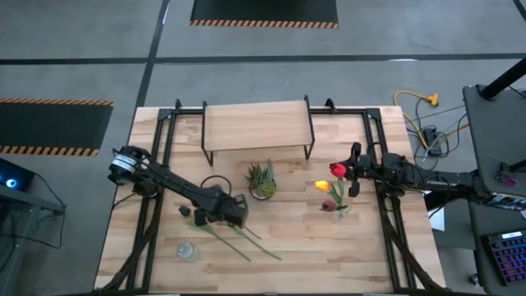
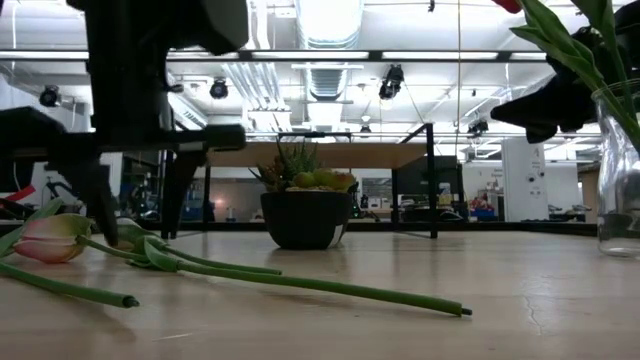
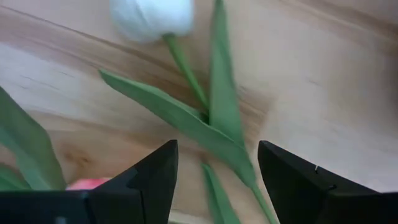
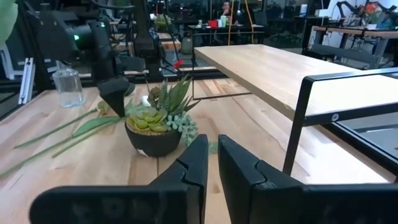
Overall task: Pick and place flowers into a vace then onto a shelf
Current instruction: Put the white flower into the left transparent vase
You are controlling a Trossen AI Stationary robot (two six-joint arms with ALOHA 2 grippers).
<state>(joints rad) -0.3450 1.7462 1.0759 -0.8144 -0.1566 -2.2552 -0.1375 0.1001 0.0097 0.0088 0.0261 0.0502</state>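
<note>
No readable writing or labels anywhere.

Your left gripper (image 1: 233, 211) hangs low over the loose flowers (image 1: 246, 238), fingers (image 3: 152, 180) parted, nothing between them. Directly beneath the jaws lies a white tulip (image 3: 151, 17), its thin green stem and long leaves running under the gap; a pink head (image 2: 52, 238) lies just beside. A clear glass (image 1: 187, 251) stands near, to the gripper's left; contents cannot be told.

Potted plant (image 1: 261, 181) sits between both claws, succulents in a dark bowl.

Beside your right gripper (image 1: 355, 171), clenched and empty, red, yellow and maroon tulips (image 1: 335, 186) stand in a glass vase (image 2: 622, 170). The shelf (image 1: 256, 125) lies beyond.
</note>
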